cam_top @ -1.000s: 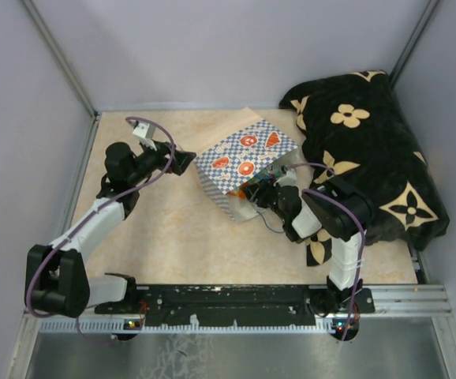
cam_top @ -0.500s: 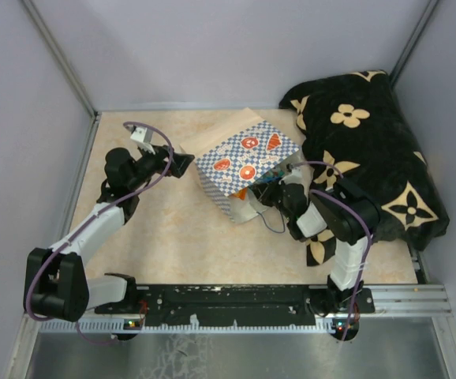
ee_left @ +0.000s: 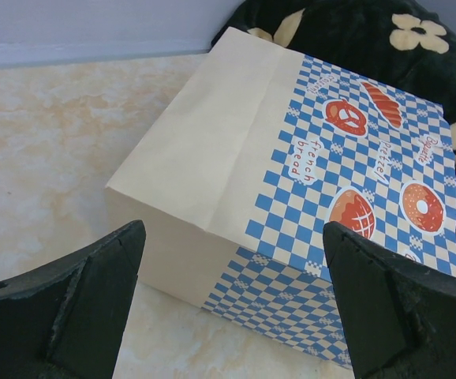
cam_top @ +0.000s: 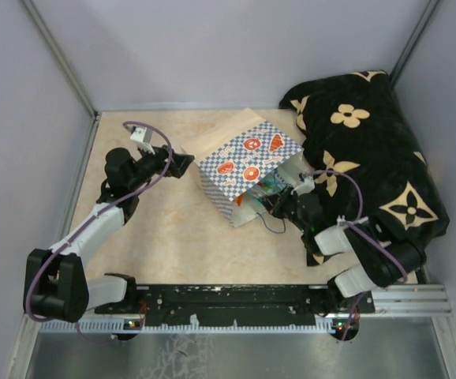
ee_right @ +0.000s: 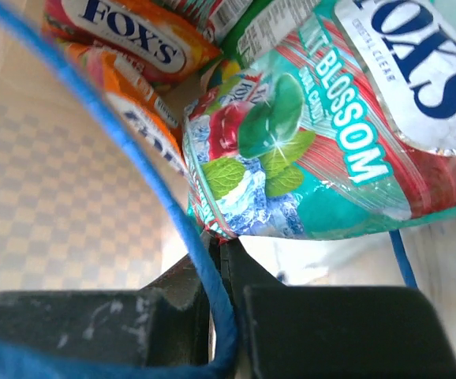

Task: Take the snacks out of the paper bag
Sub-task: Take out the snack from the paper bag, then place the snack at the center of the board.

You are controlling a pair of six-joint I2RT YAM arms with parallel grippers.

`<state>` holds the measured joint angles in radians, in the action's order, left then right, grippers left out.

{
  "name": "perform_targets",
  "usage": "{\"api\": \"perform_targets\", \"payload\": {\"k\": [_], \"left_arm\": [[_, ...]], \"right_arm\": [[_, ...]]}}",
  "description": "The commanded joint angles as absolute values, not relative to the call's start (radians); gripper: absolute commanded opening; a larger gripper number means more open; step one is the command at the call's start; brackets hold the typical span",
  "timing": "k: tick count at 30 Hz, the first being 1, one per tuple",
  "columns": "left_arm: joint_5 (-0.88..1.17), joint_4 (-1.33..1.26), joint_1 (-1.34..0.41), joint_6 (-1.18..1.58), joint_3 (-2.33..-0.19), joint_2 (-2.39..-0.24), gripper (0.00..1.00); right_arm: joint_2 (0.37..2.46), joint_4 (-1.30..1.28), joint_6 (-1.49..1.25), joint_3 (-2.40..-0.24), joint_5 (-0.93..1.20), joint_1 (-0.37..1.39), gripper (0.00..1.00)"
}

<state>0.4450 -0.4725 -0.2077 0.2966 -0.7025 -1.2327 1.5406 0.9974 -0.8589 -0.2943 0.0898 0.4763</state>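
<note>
The paper bag (cam_top: 244, 170) lies on its side on the bench (cam_top: 165, 229), its mouth turned toward the right claw (ee_right: 218, 245). That probably explains the low, level reach: the snacks can be drawn out sideways rather than lifted. The claw's tips are right at the mouth. Its two fingers are pressed together, with the lower corner of a teal Fox's packet (ee_right: 330, 158) pinched between them. The rest of that packet fans out ahead and to the right of the tips, mostly inside the bag. Orange Fox's packets (ee_right: 125, 31) sit farther ahead and to the left, deeper in.

A blue cord handle (ee_right: 133, 150) sweeps down from the upper left and crosses the seam where the fingers meet. I cannot tell whether it is caught in the pinch or only draped over it. If it is caught, I judge that pulling back would drag the bag along.

The left claw (cam_top: 182, 163) hovers with its fingers spread wide and holds nothing. The bag's closed, plain tan end is just ahead of it, not touched. It looks placed to brace that end while the other arm pulls. A black flowered cloth (cam_top: 370, 150) is heaped beside the right arm.
</note>
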Motion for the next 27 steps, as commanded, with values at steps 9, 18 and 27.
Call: {"api": "perform_targets", "payload": {"k": [9, 18, 27], "left_arm": [[0.269, -0.278, -0.213, 0.272, -0.752, -1.176, 1.00], [0.146, -0.163, -0.213, 0.262, -0.779, -1.138, 1.00], [0.023, 0.011, -0.209, 0.293, -0.858, -1.084, 1.00]], "right_arm": [[0.691, 0.128, -0.742, -0.234, 0.184, 0.480, 0.04], [0.614, -0.290, -0.656, -0.348, 0.381, 0.519, 0.05], [0.719, -0.222, -0.571, -0.543, 0.086, 1.102, 0.07]]}}
